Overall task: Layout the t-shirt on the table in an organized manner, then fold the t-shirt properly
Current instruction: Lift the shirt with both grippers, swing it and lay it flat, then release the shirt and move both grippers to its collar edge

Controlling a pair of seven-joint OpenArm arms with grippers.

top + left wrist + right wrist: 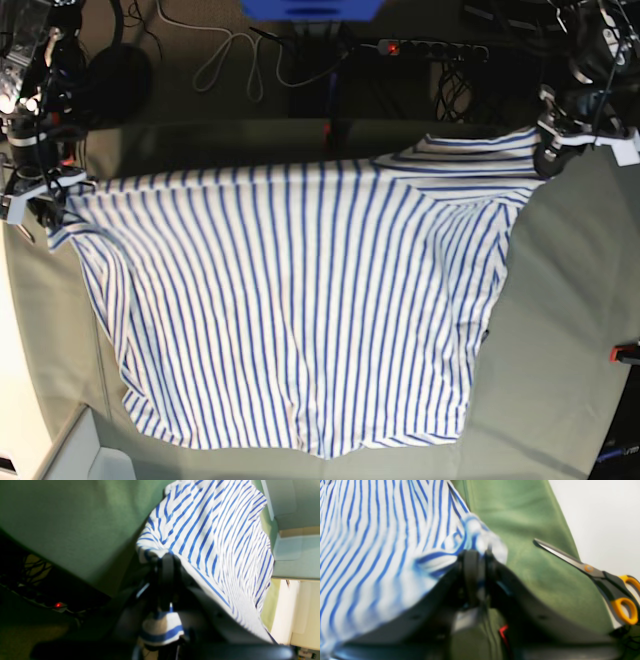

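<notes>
Striped white-and-blue cloth, the t-shirt [300,300], lies spread across the table [570,330], its far edge pulled taut. At one far corner of the shirt the left gripper [166,562] pinches the fabric; at the opposite corner the right gripper [476,555] clamps bunched cloth. Scissors [602,576] rest beyond that corner.

No text, label, brand, number or sign can be read in any of the 3 views. The t-shirt [300,300] shows only blue stripes, and the scissors [600,575] in the right wrist view carry no marking that can be made out.
</notes>
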